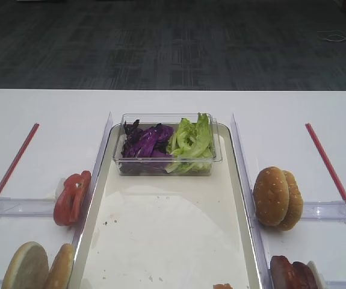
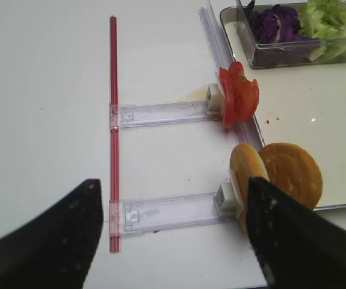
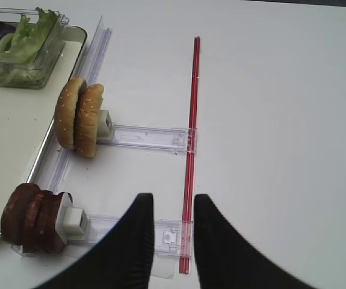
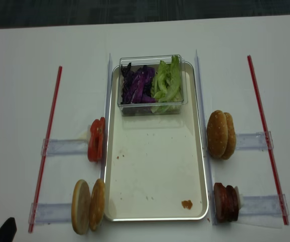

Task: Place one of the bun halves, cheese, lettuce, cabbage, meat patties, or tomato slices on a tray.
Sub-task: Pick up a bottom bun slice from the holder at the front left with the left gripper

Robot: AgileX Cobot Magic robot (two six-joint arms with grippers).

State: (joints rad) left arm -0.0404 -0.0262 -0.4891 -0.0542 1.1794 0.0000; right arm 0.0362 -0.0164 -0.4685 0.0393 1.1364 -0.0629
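Although every holder and container was checked, no brand, label or writing can be read anywhere.

Surface: plain white table [image 4: 18, 75]; dark grey carpet [image 1: 160, 42] beyond its far edge in the high view.

Left to right in the realsense view:
- Red rod [image 4: 46, 146] at far left, running up and down the frame, clipped to two clear rails.
- Tomato slices [image 4: 96, 139] standing on edge at the inner end of the upper left rail, just beside the tray's left rim.
- Bun halves [image 4: 88, 206], two on edge, lower left, against the tray's lower left corner.
- Tray [image 4: 155, 176] in the centre, cream floor with scattered specks and a small orange-brown smear near its lower right corner.
- Clear tub [image 4: 150, 108] on the tray's upper end: cabbage [image 4: 137, 85] in its left half, lettuce [image 4: 167, 83] in its right.
- Sesame bun tops [image 4: 221, 134] on edge right of the tray; meat patties [image 4: 226, 202] on edge below them, lower right.
- Second red rod [image 4: 266, 136] at far right.

Left gripper [image 2: 173, 235]: dark fingers spread wide, nothing between them, low in its wrist view; only a dark tip shows at the realsense view's lower left corner.

Right gripper [image 3: 174, 241]: fingers apart with a narrow gap, nothing between them, above the right rod and rail; out of both high views.

The high view cuts off the bun halves and patties at its lower edge.
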